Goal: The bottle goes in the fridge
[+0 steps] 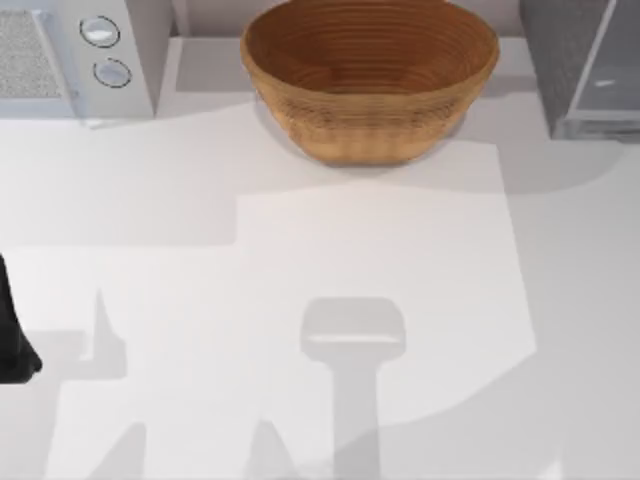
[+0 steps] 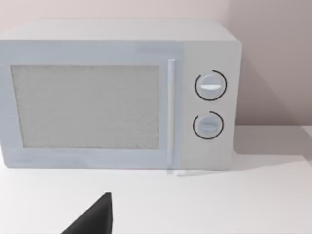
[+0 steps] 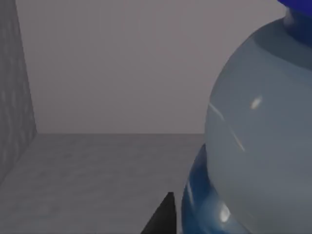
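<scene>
The bottle (image 3: pixel 253 141) is already inside the fridge (image 1: pixel 580 70), up at 1 o'clock on the table, sitting close against the right gripper (image 3: pixel 163 217). Can't tell if that gripper is clamped or loose. I'd set it flat on the grey floor, then back straight out. The left arm (image 1: pixel 12 340) is parked at 9 o'clock, facing the microwave (image 2: pixel 117 92).

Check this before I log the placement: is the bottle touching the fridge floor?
Cannot tell. In the right wrist view the bottle looms close inside the fridge, over its grey floor, but the bottle's base runs out of the picture, so neither contact nor gap shows.
</scene>
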You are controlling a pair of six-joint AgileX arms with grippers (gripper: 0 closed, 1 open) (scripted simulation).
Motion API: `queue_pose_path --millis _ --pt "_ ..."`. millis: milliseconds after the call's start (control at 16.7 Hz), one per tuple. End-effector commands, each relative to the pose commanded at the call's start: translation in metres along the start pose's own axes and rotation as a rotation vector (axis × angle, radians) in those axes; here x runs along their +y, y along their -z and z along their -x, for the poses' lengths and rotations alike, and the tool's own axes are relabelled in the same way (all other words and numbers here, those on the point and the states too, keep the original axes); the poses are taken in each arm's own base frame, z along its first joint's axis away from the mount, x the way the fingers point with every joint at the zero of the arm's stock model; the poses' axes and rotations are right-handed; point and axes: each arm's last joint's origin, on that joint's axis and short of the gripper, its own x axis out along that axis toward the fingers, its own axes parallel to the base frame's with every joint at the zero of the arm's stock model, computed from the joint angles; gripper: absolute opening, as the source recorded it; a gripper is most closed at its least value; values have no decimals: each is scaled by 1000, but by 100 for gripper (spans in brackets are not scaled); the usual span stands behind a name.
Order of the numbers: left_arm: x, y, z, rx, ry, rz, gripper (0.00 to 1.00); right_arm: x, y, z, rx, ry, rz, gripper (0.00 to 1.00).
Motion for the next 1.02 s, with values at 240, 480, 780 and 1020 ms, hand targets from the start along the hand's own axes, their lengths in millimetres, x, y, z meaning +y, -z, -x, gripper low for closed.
queue_pose_path --millis 240,480,780,1020 --pt "0 0 0 0 0 0 100 -2 -9 -47 -29 0 8 1" --pt "0 0 0 0 0 0 100 0 -7 -73 -15 -3 4 1" --pt "0 0 0 0 0 0 100 1 -7 -75 -13 -3 3 8" --pt "0 0 0 0 0 0 100 1 -7 -75 -13 -3 3 38"
